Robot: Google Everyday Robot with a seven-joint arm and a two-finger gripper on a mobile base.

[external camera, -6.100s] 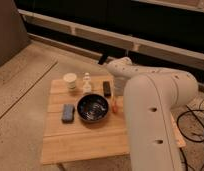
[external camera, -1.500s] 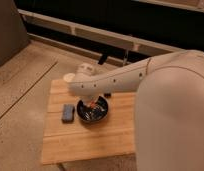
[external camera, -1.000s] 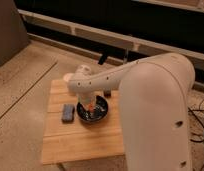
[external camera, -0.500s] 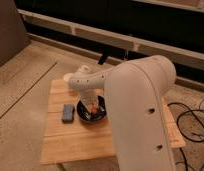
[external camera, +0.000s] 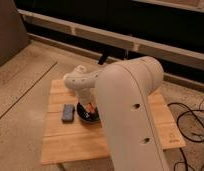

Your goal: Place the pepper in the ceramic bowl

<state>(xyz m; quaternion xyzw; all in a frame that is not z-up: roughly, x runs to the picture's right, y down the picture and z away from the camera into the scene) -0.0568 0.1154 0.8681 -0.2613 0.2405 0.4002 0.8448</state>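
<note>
The black ceramic bowl (external camera: 86, 117) sits on the wooden table (external camera: 70, 142), left of middle, and my arm hides most of it. My gripper (external camera: 88, 104) hangs at the end of the white arm, right over the bowl's opening. A small orange-red patch, the pepper (external camera: 89, 107), shows at the gripper's tip just above or inside the bowl. I cannot tell whether the pepper is still held or lies in the bowl.
A blue-grey sponge (external camera: 68, 112) lies just left of the bowl. My bulky white arm (external camera: 127, 115) covers the table's middle and right. Black cables (external camera: 191, 122) lie on the floor to the right. A dark ledge (external camera: 120, 40) runs along the back.
The arm has swung further over the table and the gripper has moved over the bowl. The arm covers more of the bowl and table than before.
</note>
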